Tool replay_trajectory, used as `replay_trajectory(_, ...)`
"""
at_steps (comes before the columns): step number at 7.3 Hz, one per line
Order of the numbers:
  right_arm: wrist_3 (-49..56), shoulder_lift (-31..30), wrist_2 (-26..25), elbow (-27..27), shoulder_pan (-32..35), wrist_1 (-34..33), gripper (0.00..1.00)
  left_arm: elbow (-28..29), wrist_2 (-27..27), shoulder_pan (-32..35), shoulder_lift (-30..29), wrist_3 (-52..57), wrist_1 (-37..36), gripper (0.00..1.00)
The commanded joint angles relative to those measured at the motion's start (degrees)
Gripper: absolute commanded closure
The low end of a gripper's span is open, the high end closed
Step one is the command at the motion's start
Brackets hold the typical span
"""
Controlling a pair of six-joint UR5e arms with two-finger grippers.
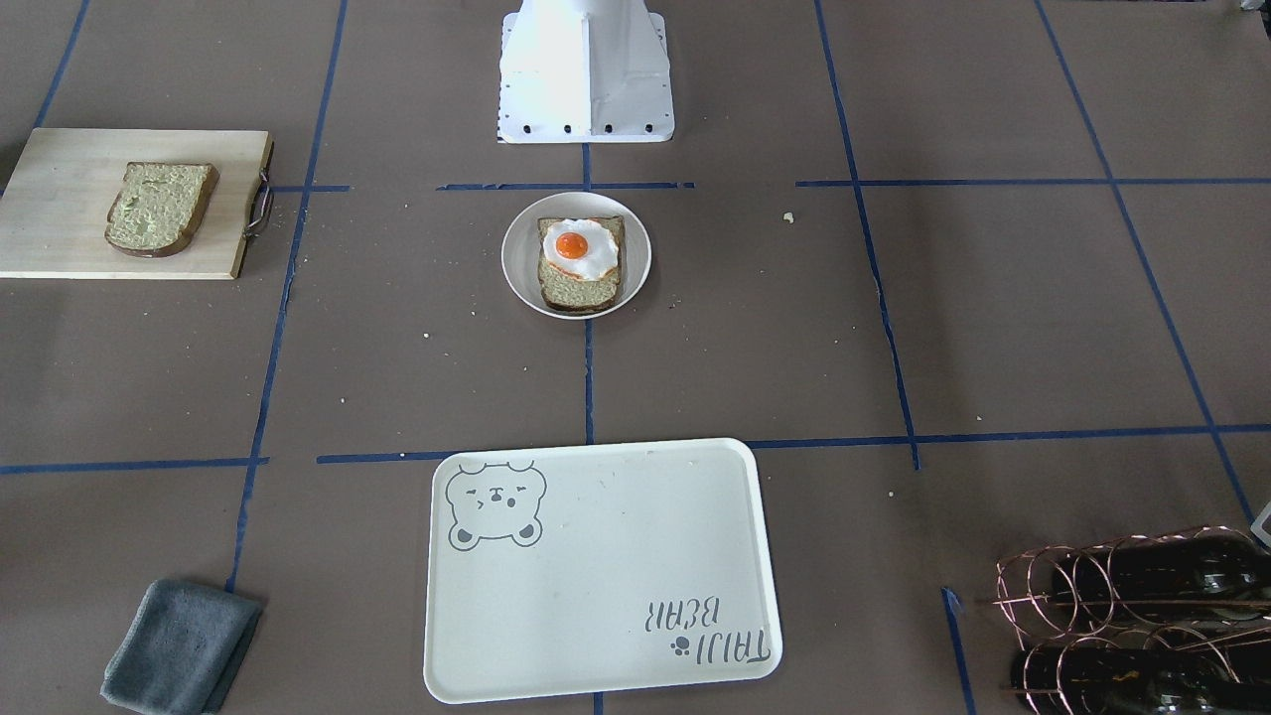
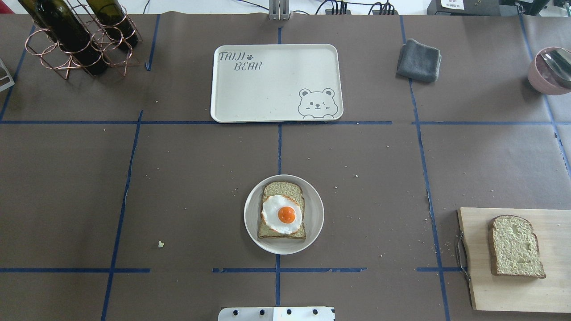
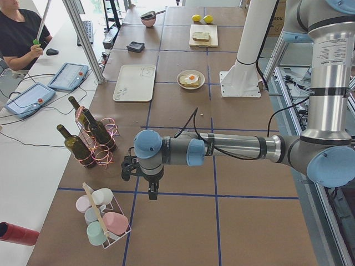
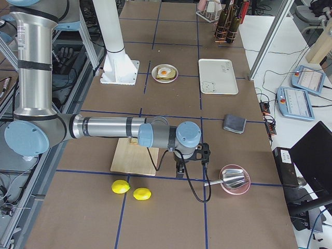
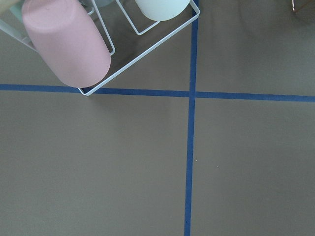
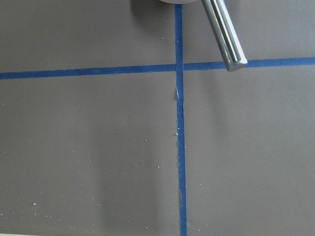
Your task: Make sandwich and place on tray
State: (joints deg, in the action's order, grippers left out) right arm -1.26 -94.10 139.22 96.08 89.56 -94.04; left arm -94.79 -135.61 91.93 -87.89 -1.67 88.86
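1. The sandwich is half built: one slice (image 2: 285, 189) lies in the plate (image 2: 314, 209) with the egg (image 2: 282, 215) on it. The second slice (image 2: 515, 245) waits on the board (image 2: 499, 294), well to the plate's right on the robot's side
2. The tray (image 2: 267, 89) lies beyond the plate, away from the robot, with nothing on it
3. The left gripper (image 3: 151, 194) hangs far to the plate's left by a cup rack (image 3: 102, 219), and the right gripper (image 4: 180, 167) far to its right, past the board. I cannot tell whether either is wide or narrow
4. Risk: the egg lies loose and reaches nearly to the slice's edges, so a top slice set down askew could push it off
5. Risk: crumbs around the plate suggest soft bread, so a hard pinch may tear it and a light one may let the layers shear in transit
6. Risk: the right arm, swinging away, could catch the handle (image 6: 224, 34) jutting from the pink bowl (image 4: 236, 181)
7. Containers: the plate holds slice and egg, the bowl a metal utensil, the cup rack pastel cups, and a wire rack (image 2: 76, 49) far left beyond the plate dark bottles (image 2: 62, 26)
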Motion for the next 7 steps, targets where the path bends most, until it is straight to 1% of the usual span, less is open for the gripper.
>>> replay_trajectory(1, -0.1, 0.2, 0.0, 0.1, 0.0, 0.0, 0.00, 0.0, 0.0, 0.0, 0.0, 0.0, 0.0, 0.00)
replay_trajectory(3, -0.5, 0.7, 0.0, -0.1, -0.1, 0.0, 0.00, -0.3, 0.1, -0.3, -1.7, -0.3, 0.9, 0.00)
replay_trajectory(5, -1.0, 1.5, 0.1, -0.1, -0.3, 0.0, 0.00, -0.3, 0.1, -1.0, -4.5, -0.4, 6.4, 0.00)
replay_trajectory(6, -1.2, 2.6, 0.3, 0.2, -0.9, 0.0, 0.00, -0.4, 0.0, -1.9, -4.9, -0.4, 10.1, 0.00)
replay_trajectory(7, -1.5, 6.1, 0.6, 0.5, -1.7, 0.0, 0.00, -0.3, 0.3, -7.1, -5.4, -0.5, 17.5, 0.00)
